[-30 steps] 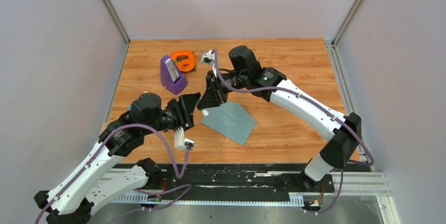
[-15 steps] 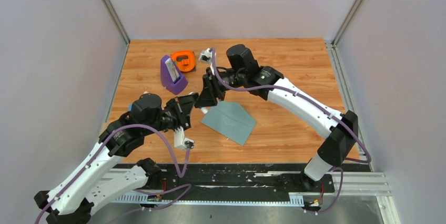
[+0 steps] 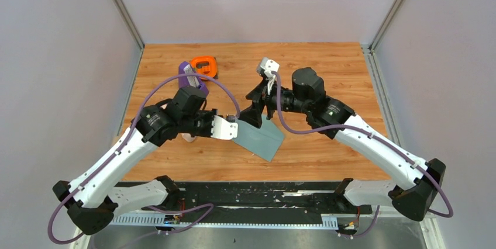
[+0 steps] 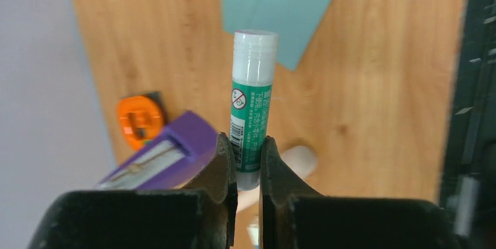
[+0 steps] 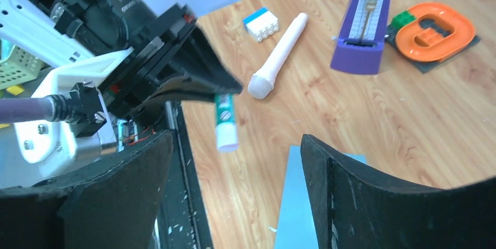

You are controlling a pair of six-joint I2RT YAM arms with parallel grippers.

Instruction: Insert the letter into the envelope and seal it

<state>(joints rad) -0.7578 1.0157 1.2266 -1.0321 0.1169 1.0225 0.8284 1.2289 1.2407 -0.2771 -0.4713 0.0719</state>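
Observation:
The grey-teal envelope [image 3: 260, 138] lies flat mid-table, and its edge also shows in the left wrist view [image 4: 281, 3] and the right wrist view [image 5: 301, 202]. The letter is not in view. My left gripper [image 3: 229, 124] [image 4: 245, 141] is shut on the lower end of a green glue stick [image 4: 252, 103] with a white cap. The stick hangs above the wood just left of the envelope [image 5: 225, 123]. My right gripper [image 3: 253, 114] [image 5: 237, 144] stands open and empty over the envelope's left corner, facing the left gripper.
A purple metronome [image 3: 188, 73] [image 5: 365, 27] and an orange holder [image 3: 203, 65] [image 5: 436, 30] stand at the back left. A whitish cylinder [image 5: 278, 56] and a small blue-and-white block [image 5: 261, 24] lie on the wood to the left. The black front rail [image 3: 251, 199] borders the near edge.
The left gripper shut on the glue stick and the right gripper opened and let go of it. The right arm drew back a little to the right; the left gripper turned and came lower in about the same spot.

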